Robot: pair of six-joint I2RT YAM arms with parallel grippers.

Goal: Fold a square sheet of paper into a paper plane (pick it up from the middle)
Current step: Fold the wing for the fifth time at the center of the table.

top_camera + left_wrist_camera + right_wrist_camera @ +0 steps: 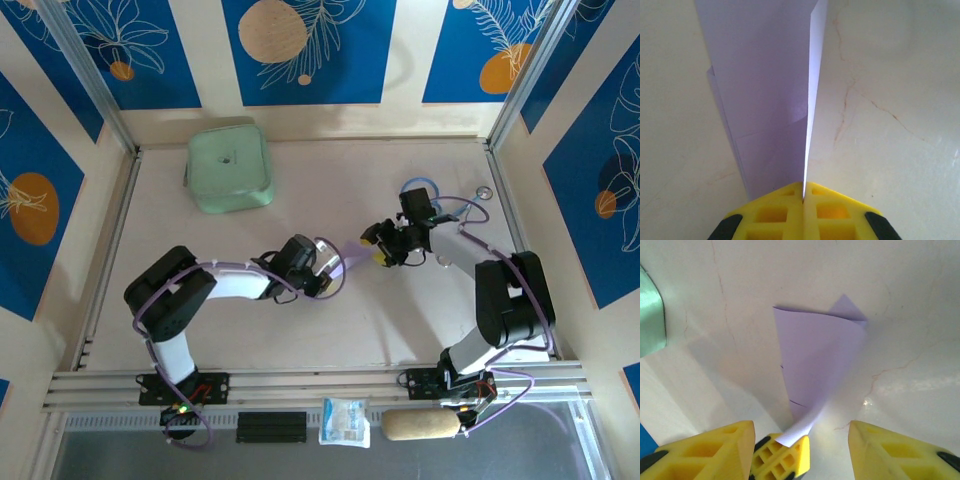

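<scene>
My left hand (804, 192) is clamped on the paper plane (765, 90) at mid-tabletop, and my right hand (801, 426) stands apart close beside it. The long folds look made. I judge the final wing creases remain.

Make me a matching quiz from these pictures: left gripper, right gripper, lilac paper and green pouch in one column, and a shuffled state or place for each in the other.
Column one:
1. left gripper
2. right gripper
3. lilac paper
4. mint-green pouch

Column two:
A. lying at the far left of the table, apart from both arms
B. partly open, fingers apart
C. shut on a thin edge
D. folded in layers, between the two grippers

Pairs: 1-C, 2-B, 3-D, 4-A
</scene>
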